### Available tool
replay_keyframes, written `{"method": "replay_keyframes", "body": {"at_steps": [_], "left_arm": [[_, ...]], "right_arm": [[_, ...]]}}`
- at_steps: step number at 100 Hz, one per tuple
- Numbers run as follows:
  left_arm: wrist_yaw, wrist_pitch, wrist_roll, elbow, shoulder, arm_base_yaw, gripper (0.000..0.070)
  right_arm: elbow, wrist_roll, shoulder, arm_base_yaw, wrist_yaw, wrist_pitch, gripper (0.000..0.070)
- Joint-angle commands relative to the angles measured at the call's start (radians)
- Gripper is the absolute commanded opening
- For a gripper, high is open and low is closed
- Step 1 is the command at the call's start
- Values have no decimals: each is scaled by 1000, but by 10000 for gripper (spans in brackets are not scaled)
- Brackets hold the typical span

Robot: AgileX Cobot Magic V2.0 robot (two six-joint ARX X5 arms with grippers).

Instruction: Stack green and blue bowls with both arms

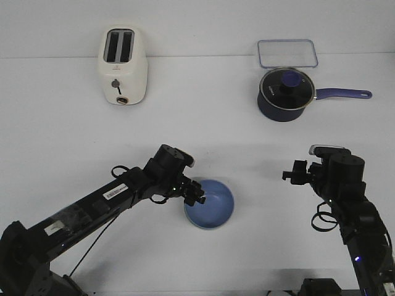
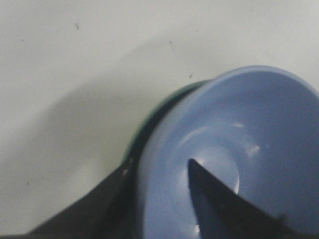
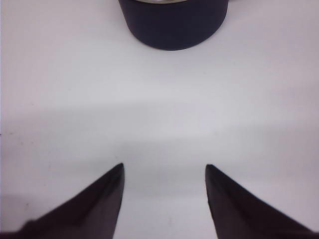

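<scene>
The periwinkle blue bowl [image 1: 210, 203] sits upright on the white table, front centre. In the left wrist view the blue bowl [image 2: 249, 134] rests inside the green bowl [image 2: 144, 130], of which only a thin dark green edge shows under the blue rim. My left gripper [image 1: 196, 192] straddles the blue bowl's left rim, one finger [image 2: 214, 199] inside the bowl and one outside; the jaws [image 2: 159, 162] stand apart, open. My right gripper [image 1: 290, 174] is open and empty [image 3: 164, 167] above bare table, to the right of the bowls.
A dark navy saucepan [image 1: 285, 94] with a glass lid and blue handle stands at the back right; it also shows in the right wrist view [image 3: 174, 22]. A clear lidded container [image 1: 287, 53] lies behind it. A cream toaster [image 1: 123, 66] stands at the back left.
</scene>
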Motion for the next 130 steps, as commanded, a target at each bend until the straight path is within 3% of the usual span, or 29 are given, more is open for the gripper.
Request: {"method": "replay_keyframes", "body": {"at_steps": [1, 16, 27, 35, 45, 48, 62, 73, 82, 95, 130], "left_arm": [[0, 2, 13, 19, -16, 1, 444], [-29, -13, 36, 20, -136, 54, 441], [-166, -25, 68, 20, -263, 122, 390], [-294, -26, 106, 20, -355, 180, 275], [-380, -35, 138, 19, -453, 267, 3], [-391, -36, 140, 14, -481, 297, 14], [-402, 25, 146, -106, -625, 436, 13], [-446, 211, 152, -341, -799, 532, 13], [-448, 396, 163, -542, -946, 605, 12], [-448, 569, 154, -708, -1085, 669, 13], [-447, 579, 155, -718, -1170, 678, 15]], "right_arm": [[8, -12, 10, 2, -3, 10, 334], [8, -17, 10, 2, -3, 14, 334], [8, -23, 3, 2, -41, 34, 332], [8, -25, -12, 2, -71, 63, 304], [-5, -27, -58, 2, -79, 113, 74], [-16, -29, -82, 2, -80, 136, 1], [-147, -85, -261, 2, -89, 310, 0], [-313, -144, -452, 2, -96, 470, 0], [-433, -142, -585, 1, -34, 565, 0], [-510, -135, -677, 1, 31, 576, 0], [-510, -134, -700, 1, 28, 576, 0]]}}
